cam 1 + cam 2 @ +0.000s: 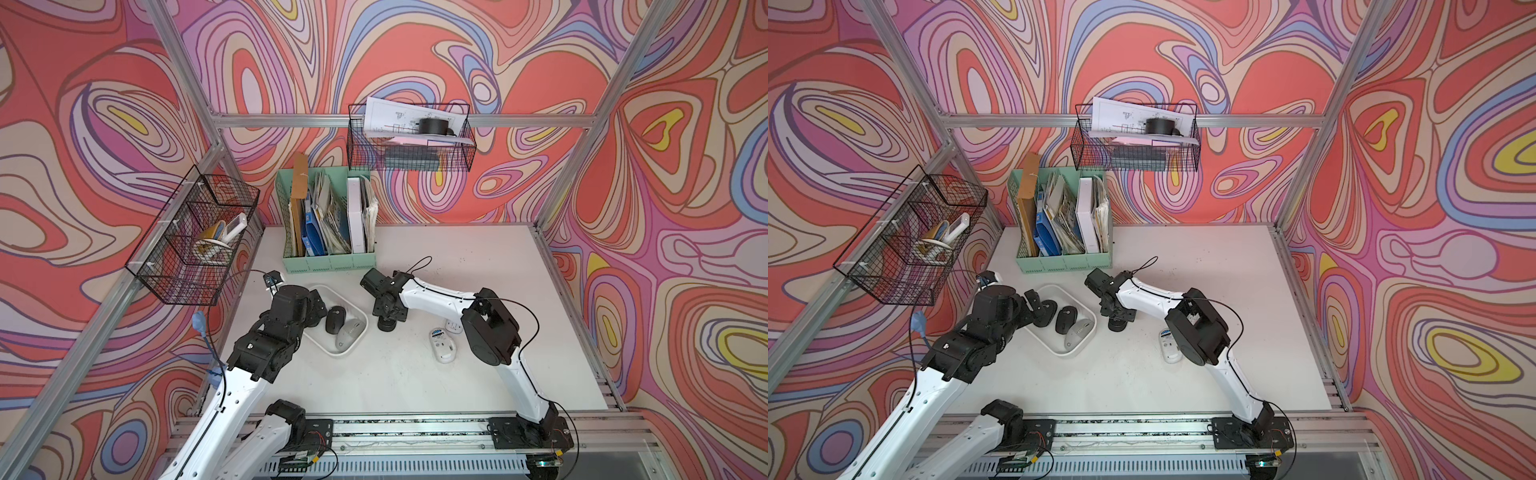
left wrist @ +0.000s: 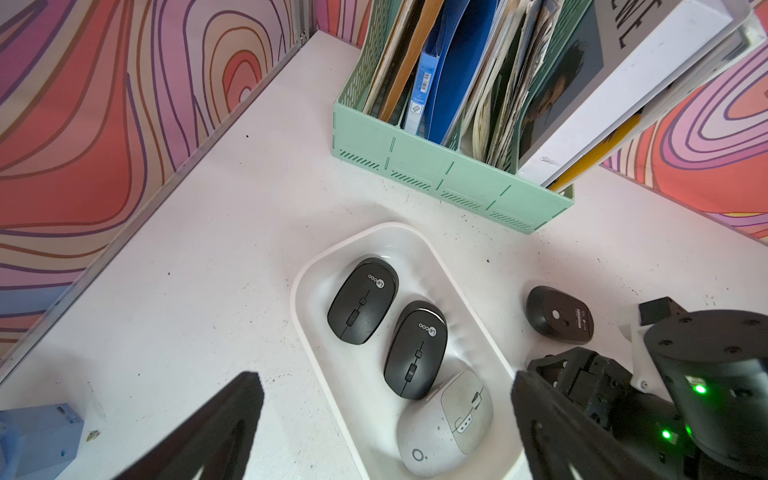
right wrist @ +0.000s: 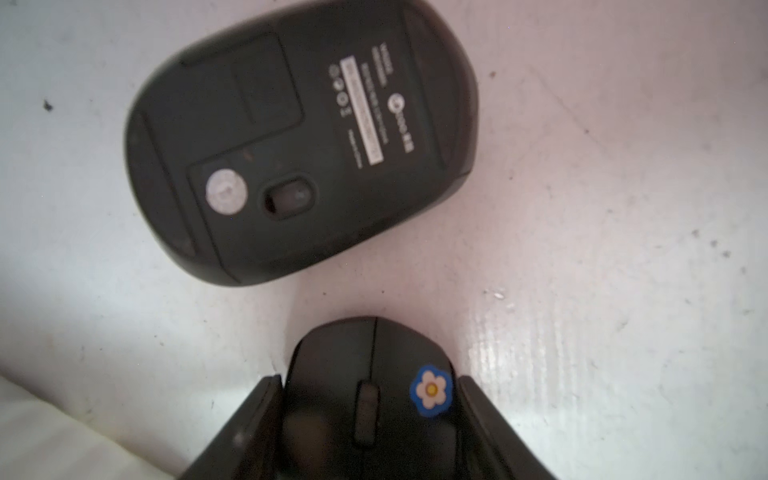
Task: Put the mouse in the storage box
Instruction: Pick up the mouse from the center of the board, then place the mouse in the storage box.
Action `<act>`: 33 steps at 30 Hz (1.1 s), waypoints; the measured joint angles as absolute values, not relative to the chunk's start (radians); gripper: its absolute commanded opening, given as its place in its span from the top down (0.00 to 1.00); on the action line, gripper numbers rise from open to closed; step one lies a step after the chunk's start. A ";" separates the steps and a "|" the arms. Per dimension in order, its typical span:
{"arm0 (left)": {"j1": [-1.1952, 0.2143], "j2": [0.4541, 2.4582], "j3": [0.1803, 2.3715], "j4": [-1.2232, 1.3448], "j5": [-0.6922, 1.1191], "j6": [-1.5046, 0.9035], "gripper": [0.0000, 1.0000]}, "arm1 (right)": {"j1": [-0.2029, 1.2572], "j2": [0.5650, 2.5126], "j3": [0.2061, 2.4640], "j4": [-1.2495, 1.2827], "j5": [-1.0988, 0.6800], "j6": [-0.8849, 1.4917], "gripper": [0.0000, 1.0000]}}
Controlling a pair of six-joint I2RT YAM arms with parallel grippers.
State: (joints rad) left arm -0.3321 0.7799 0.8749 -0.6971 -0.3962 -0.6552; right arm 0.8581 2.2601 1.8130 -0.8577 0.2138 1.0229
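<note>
The storage box (image 2: 419, 266) lies on the table (image 1: 478, 249) in front of the green file rack (image 1: 330, 262). It already holds 3 mice, 2 black and 1 grey, packed side by side along its length. The bare floor left is mostly along the side away from the rack, so a 4th mouse would probably have to go there.

The right gripper (image 3: 370, 380) points down at a black mouse with a flower sticker (image 3: 336, 353). This mouse sits buttons up on the table, near the box's long wall but outside it. The 2 fingers (image 3: 249, 419) stand one on each flank and grasp the mouse across its narrow width. That is a sensible hold, since the sides give the pads something to bear on and the rounded back would slip. In the wrist view the pads look pressed against the shell, but I cannot tell whether the mouse has left the table.

Just beyond it lies another black mouse (image 3: 299, 145), belly up with its label showing, close but not touching. A white mouse (image 1: 442, 345) also lies belly up, further toward the right arm's base. Both wait their turn, I judge.

The left gripper (image 2: 384, 376) hovers over the box with its fingers spread wide and nothing between them. There it may crowd the drop — the right arm will need a path clear of it.
</note>
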 measured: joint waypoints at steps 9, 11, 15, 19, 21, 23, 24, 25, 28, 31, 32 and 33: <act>-0.327 0.748 0.875 -0.695 -0.406 -0.655 0.01 | 0.886 2.164 1.812 -0.860 0.285 0.977 0.54; -0.327 0.744 0.875 -0.695 -0.411 -0.656 0.01 | 0.896 2.140 1.813 -0.860 0.299 0.963 0.54; -0.327 0.735 0.875 -0.696 -0.420 -0.656 0.01 | 0.918 2.118 1.837 -0.862 0.319 0.926 0.54; -0.327 0.713 0.875 -0.695 -0.435 -0.656 0.01 | 0.947 2.118 1.890 -0.868 0.319 0.884 0.54; -0.327 0.698 0.875 -0.696 -0.447 -0.656 0.01 | 0.968 2.120 1.930 -0.868 0.306 0.862 0.55; -0.327 0.688 0.875 -0.696 -0.455 -0.656 0.01 | 0.988 2.130 1.975 -0.868 0.289 0.842 0.55; -0.327 0.682 0.875 -0.696 -0.459 -0.658 0.01 | 0.999 2.139 2.001 -0.867 0.280 0.831 0.55; -0.327 0.678 0.875 -0.696 -0.463 -0.659 0.01 | 1.007 2.148 2.022 -0.867 0.273 0.823 0.55; -0.327 0.666 0.875 -0.697 -0.475 -0.663 0.01 | 1.031 2.191 2.086 -0.863 0.247 0.797 0.55; -0.327 0.654 0.875 -0.698 -0.484 -0.664 0.01 | 1.052 2.231 2.115 -0.862 0.218 0.774 0.55; -0.327 0.648 0.875 -0.699 -0.488 -0.664 0.01 | 1.058 2.247 2.127 -0.863 0.209 0.766 0.55; -0.327 0.642 0.875 -0.700 -0.493 -0.666 0.01 | 1.064 2.265 2.139 -0.864 0.200 0.759 0.55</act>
